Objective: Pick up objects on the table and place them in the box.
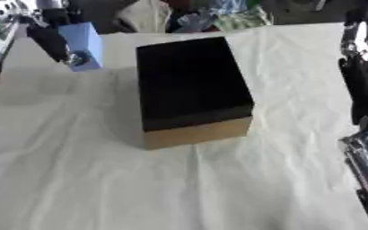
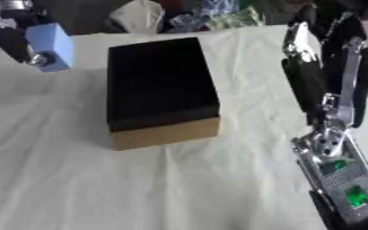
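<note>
Left hand (image 1: pixel 55 38) around blue block (image 1: pixel 85 42)

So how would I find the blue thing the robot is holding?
Start at the big box, black lid on, in the middle of the white cloth. Look to its far left corner, where the left robot hand grips a light blue block. Nothing else there is blue.

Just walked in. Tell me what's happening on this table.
The robot's left hand is holding a light blue block up at the far left, its fingers curled around it, beside the box and not yet over it. The box sits in the middle of the white cloth with a black lid on; I cannot tell if anything is in it. The right hand hangs at the right side, fingers straight, holding nothing.
</note>
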